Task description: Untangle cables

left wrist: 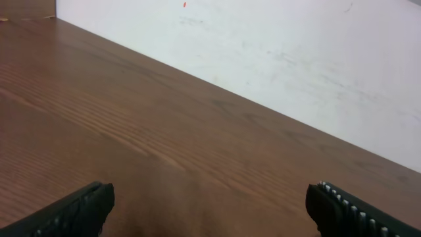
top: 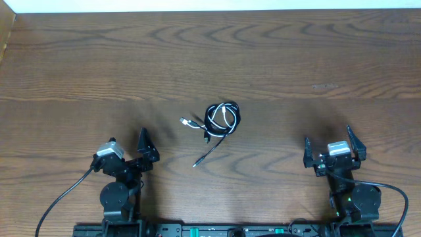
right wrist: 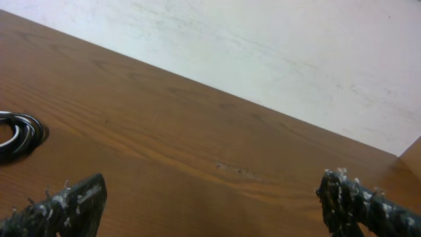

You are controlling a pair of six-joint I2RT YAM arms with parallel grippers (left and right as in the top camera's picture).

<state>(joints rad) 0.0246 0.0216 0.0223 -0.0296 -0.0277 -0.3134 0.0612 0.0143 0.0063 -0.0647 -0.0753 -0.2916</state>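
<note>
Though bundled, cables (top: 231,119) on wooden table (top: 309,59)

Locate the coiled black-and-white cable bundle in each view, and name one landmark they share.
Overhead: cable bundle at the centre of the table.
Left wrist: not in it.
Right wrist: cable bundle at the left edge, partly cut off.
Shared landmark: the table's far edge against the white wall.

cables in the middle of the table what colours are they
The cables are one black, one white, coiled in one bundle; the overhead view shows it best.
</note>
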